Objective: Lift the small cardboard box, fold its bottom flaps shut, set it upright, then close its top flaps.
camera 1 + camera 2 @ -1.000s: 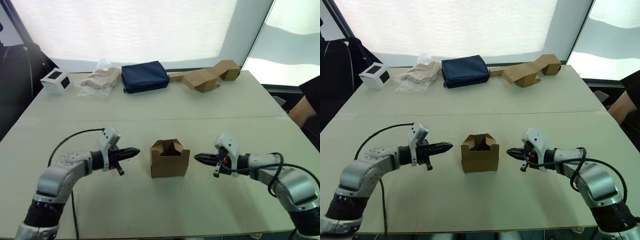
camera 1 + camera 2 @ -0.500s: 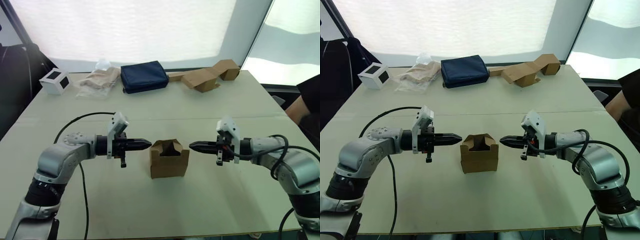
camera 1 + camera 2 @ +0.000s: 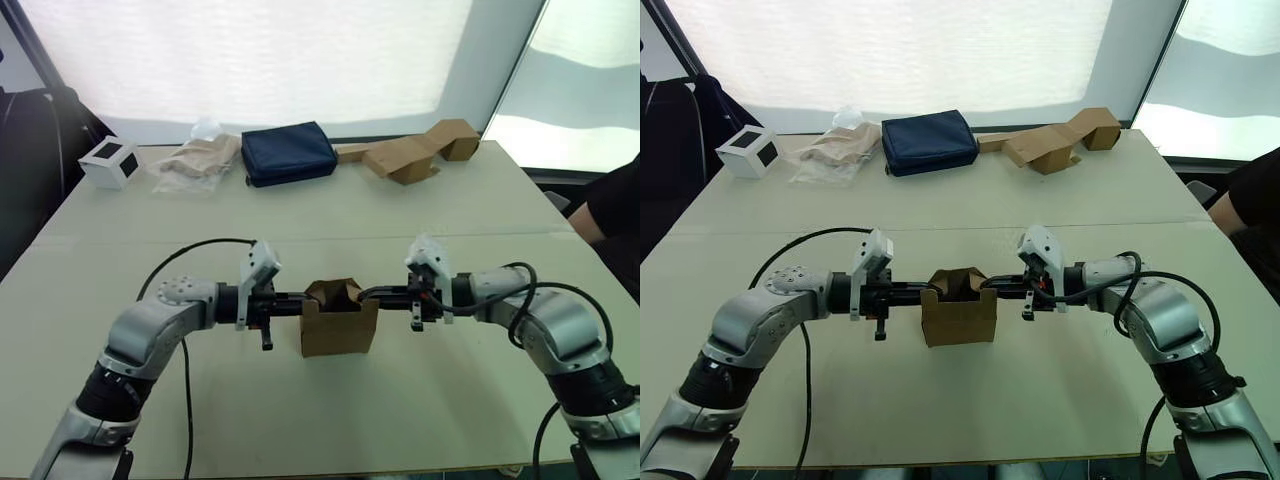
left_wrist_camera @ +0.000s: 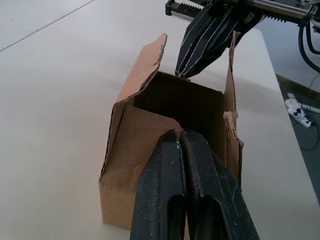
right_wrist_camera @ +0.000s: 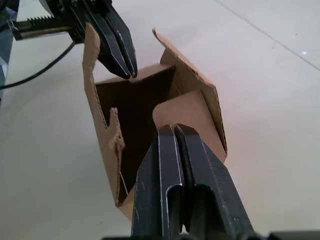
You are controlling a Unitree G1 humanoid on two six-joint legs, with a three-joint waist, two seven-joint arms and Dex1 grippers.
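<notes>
Small cardboard box [image 3: 340, 319] is sitting mid-table w/ flaps up. Left gripper [image 3: 297, 296] & right gripper [image 3: 366, 293], both pinched closed, are pressing its opposite side flaps. Probably light, thin, crushable; best squeezing the walls, not flaps.
</notes>
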